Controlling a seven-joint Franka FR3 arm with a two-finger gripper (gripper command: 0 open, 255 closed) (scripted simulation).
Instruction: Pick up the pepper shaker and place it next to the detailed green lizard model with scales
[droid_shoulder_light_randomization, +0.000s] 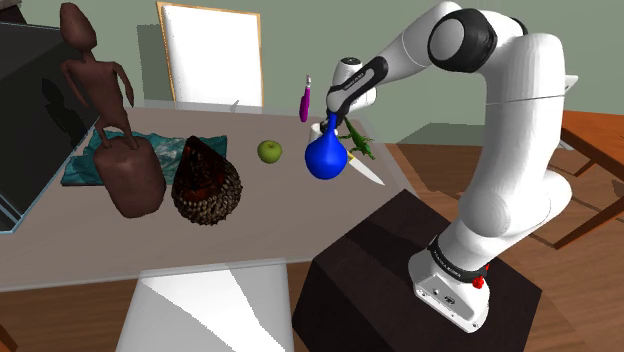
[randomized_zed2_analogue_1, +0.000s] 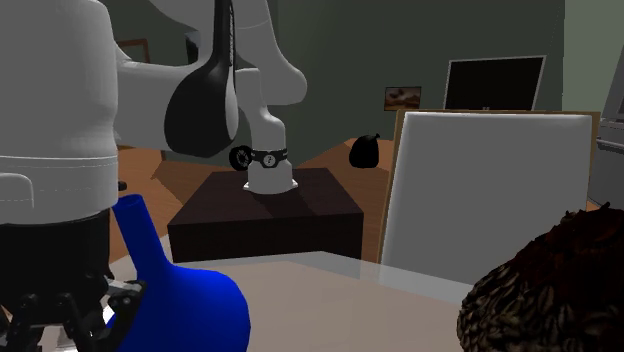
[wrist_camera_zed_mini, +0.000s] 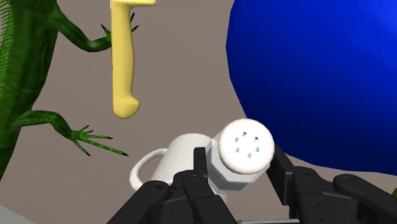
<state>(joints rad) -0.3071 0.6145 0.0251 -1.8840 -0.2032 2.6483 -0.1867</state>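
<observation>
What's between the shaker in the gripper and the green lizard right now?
Wrist view: a white mug sits by the pepper shaker on the green lizard side. Past it, the table is bare up to the lizard's foot.

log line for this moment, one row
gripper: shut on pepper shaker | green lizard: on table, apart from shaker | blue vase: close beside shaker | placed: not yet
</observation>
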